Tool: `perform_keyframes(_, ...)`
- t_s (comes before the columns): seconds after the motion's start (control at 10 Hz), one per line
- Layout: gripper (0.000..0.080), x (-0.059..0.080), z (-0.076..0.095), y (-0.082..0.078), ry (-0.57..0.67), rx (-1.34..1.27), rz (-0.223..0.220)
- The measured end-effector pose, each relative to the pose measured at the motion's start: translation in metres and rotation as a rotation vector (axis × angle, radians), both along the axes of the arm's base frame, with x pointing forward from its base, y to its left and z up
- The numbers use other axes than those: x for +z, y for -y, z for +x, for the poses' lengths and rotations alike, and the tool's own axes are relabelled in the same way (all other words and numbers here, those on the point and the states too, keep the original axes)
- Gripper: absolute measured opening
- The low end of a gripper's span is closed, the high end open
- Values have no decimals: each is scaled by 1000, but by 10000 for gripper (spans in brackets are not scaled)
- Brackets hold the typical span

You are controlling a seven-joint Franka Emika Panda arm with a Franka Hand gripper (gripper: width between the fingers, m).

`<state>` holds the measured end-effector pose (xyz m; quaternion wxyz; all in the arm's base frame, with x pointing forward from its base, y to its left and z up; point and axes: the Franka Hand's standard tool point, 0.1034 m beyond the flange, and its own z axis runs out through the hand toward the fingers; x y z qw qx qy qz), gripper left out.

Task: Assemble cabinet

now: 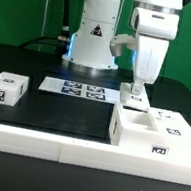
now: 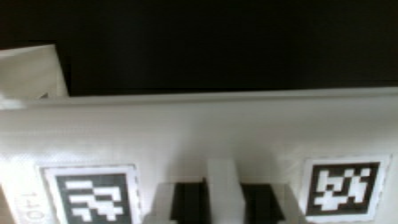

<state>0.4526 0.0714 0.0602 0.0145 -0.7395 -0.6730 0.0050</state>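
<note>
The cabinet body [image 1: 154, 134], a big white box with tags, stands at the exterior view's right near the front ledge. My gripper [image 1: 136, 89] hangs straight down just behind its far left corner, with its jaws close together on a small white tagged panel [image 1: 137, 92] held above the table. In the wrist view the gripper [image 2: 222, 205] shows as two dark fingers [image 2: 185, 205] clamped on a thin white strip. That strip belongs to a wide white panel [image 2: 214, 130] with a tag on each side of the fingers. The panel's lower part is hidden.
A small white cube [image 1: 5, 88] with several tags sits at the exterior view's left. The marker board [image 1: 84, 90] lies flat at the middle back. The robot base [image 1: 94, 32] stands behind it. A white ledge [image 1: 45, 140] runs along the front. Another white piece [image 2: 25, 72] lies beyond the panel.
</note>
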Motion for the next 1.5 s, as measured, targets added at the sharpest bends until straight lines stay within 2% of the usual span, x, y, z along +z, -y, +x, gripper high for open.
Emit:
perform_keyframes(0.3, 70, -2, 4, 6, -9, -1, -1)
perform_keyframes(0.9, 70, -2, 4, 6, -10, -4, 0)
perform_keyframes(1.3, 70, -4, 22, 7, 10, -7, 12)
perform_keyframes(1.5, 70, -4, 22, 7, 12, -8, 12)
